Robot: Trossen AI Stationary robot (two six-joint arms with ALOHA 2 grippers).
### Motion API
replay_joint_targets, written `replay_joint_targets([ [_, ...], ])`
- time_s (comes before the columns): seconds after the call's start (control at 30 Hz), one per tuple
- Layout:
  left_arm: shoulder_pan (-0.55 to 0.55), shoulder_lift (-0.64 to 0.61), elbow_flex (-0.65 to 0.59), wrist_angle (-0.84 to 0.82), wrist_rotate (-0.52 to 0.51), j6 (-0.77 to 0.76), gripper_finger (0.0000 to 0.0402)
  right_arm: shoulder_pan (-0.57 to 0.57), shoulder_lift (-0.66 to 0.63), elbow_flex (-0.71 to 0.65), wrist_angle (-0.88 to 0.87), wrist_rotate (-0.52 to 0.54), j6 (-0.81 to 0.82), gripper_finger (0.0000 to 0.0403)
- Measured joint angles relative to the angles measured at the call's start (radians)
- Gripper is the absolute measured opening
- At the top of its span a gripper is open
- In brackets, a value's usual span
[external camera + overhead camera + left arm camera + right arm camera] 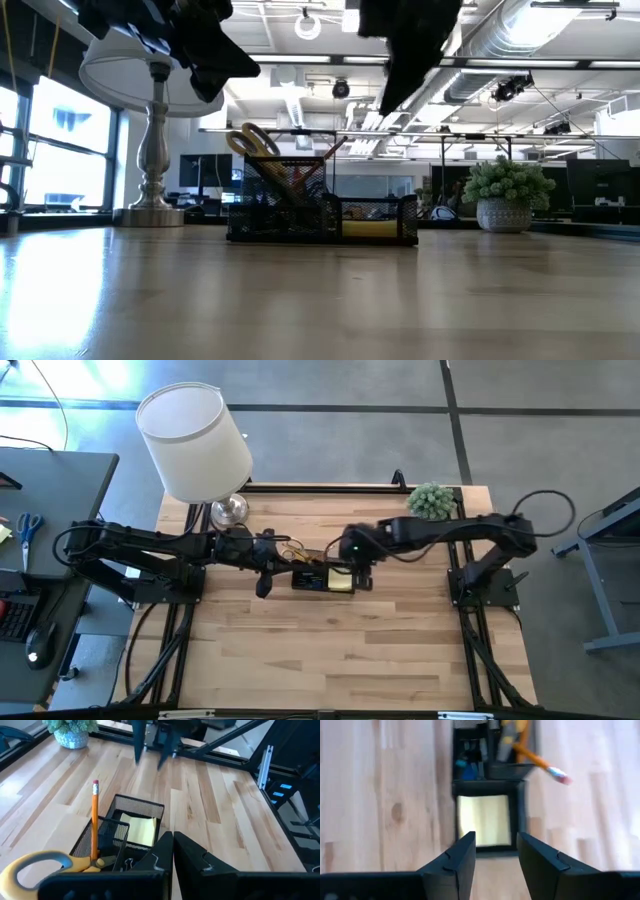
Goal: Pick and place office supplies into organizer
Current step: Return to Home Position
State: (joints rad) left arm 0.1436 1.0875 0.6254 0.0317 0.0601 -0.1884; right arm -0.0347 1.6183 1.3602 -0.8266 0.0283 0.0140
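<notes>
While organizer (308,582) lies lengthwise arm-to-arm, left claw (173,837) is clenched & right claw (495,837) released.

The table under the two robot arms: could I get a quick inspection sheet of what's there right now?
Surface: pale wooden table, no spills seen.
Job's things: black mesh organizer at mid-table, holding a yellow sticky pad, yellow-handled scissors and a pencil.
Clutter: white-shaded lamp and small potted plant at the far edge.
End effectors: left end effector shut, raised beside the organizer; right end effector open, raised over the sticky pad.
Cables: black cable looping off the right arm.
Surroundings: grey desk with blue scissors beside the table; open office beyond; no people seen.
</notes>
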Motion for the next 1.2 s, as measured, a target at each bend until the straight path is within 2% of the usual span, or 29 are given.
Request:
replay_joint_targets([
  [0.13,0.000,-0.035,0.000,-0.003,0.003,-0.003,0.0003,0.037,-0.064,0.000,-0.023,0.090,0.034,0.0140],
  [0.33,-0.002,-0.191,0.000,-0.085,0.067,0.024,0.0003,0.085,-0.109,-0.001,-0.026,0.121,0.038,0.0139],
  [0.5,-0.079,-0.316,-0.017,-0.128,0.014,0.062,0.0003,0.102,-0.144,-0.035,0.008,0.136,0.037,0.0139],
  [0.63,-0.134,-0.420,-0.086,-0.074,-0.038,0.104,0.0003,0.096,-0.264,-0.231,0.187,0.131,0.043,0.0139],
  [0.7,-0.139,-0.465,-0.139,0.019,-0.037,0.137,0.0003,0.076,-0.348,-0.358,0.301,0.113,0.060,0.0139],
  [0.83,-0.121,-0.532,-0.284,0.265,0.065,0.162,0.0003,0.046,-0.513,-0.606,0.567,0.095,0.089,0.0139],
  [0.93,-0.081,-0.548,-0.351,0.370,0.110,0.131,0.0003,0.035,-0.621,-0.768,0.760,0.071,0.091,0.0139],
  [1.07,-0.026,-0.550,-0.360,0.383,0.177,0.100,0.0003,0.033,-0.743,-0.944,0.955,0.091,0.084,0.0139],
  [1.2,0.002,-0.557,-0.359,0.353,0.238,0.067,0.0003,0.033,-0.848,-1.050,1.000,0.120,0.096,0.0139],
])
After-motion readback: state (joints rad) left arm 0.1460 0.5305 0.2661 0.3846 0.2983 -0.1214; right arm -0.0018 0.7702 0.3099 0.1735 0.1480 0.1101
